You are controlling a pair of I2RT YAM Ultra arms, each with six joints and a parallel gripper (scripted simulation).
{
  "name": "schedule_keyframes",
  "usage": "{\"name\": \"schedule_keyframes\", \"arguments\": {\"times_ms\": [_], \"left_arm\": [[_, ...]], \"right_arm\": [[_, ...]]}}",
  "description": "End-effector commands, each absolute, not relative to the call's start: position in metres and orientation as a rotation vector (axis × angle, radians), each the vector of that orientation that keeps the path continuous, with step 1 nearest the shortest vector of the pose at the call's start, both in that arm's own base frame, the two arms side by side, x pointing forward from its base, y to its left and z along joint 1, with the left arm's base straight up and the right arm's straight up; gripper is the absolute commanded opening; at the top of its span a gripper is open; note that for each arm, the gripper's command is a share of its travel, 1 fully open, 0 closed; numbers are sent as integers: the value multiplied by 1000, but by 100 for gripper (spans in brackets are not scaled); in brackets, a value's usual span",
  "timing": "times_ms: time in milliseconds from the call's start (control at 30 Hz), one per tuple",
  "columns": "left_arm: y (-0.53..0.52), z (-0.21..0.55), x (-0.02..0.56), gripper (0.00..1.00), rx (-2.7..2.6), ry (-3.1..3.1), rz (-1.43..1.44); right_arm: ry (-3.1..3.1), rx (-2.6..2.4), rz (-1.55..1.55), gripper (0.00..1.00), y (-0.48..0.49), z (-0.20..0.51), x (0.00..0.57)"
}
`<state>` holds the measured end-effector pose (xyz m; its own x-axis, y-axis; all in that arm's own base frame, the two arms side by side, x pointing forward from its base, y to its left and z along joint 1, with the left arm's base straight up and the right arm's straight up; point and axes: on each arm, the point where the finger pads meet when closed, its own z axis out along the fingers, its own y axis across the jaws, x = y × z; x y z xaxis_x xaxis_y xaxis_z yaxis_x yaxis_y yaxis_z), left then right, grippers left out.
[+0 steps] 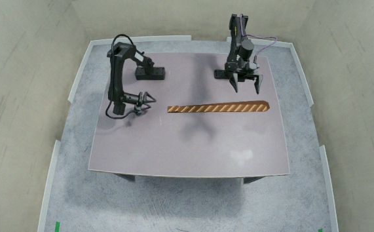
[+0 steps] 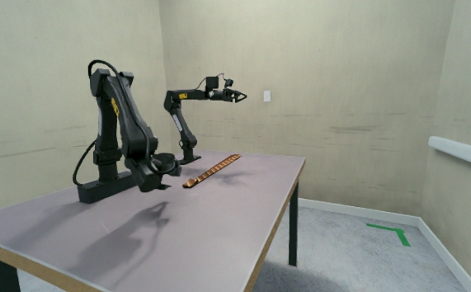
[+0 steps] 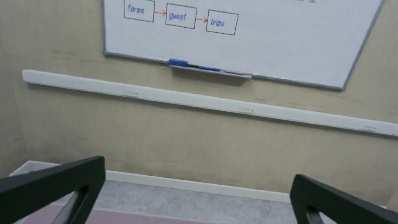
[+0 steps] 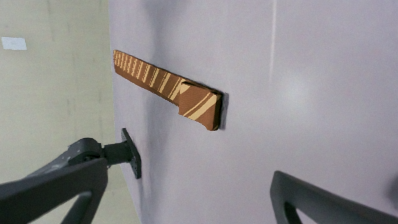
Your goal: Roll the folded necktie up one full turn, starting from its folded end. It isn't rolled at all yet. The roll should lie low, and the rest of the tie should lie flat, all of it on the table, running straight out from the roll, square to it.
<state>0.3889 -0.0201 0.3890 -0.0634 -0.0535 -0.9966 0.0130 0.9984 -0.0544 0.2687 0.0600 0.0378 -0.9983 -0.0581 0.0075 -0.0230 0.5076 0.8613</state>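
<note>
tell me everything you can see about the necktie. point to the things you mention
The necktie (image 1: 217, 107) (image 2: 219, 167) (image 4: 150, 77) is brown with slanting tan stripes and looks like woven cloth. It lies unrolled, stretched out long on the table (image 1: 190, 157) (image 2: 223, 227) (image 3: 120, 218) (image 4: 310, 140). Its folded end (image 1: 173, 109) (image 2: 190, 183) (image 4: 199, 104) is doubled over into a short, thicker flap; the strip widens towards the other end, a blunt point. Neither the left claw (image 1: 247, 92) (image 2: 245, 96) (image 3: 199, 176) nor the right claw (image 1: 152, 103) (image 2: 167, 187) (image 4: 190, 175) touches it.

Sporting matte black to the left claw (image 1: 247, 92) (image 2: 246, 96) (image 3: 199, 169), trailing a thin purple cable (image 1: 276, 38) (image 2: 202, 82) just behind it, flashing a yellow marking (image 1: 235, 31) (image 2: 183, 96) farther back!
</note>
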Motion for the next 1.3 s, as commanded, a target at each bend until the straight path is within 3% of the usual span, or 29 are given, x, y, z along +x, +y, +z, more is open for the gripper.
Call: {"name": "schedule_keyframes", "arguments": {"times_ms": [0,567,1267], "left_arm": [[-20,419,390,100,-33,1554,-69],[-49,384,378,80,61,1633,-102],[-141,278,340,56,372,1866,-210]], "right_arm": [[-2734,104,-1544,87,60,47,276],[-2733,105,-1547,80,73,45,275],[-2728,108,-1549,69,94,40,275]]}}
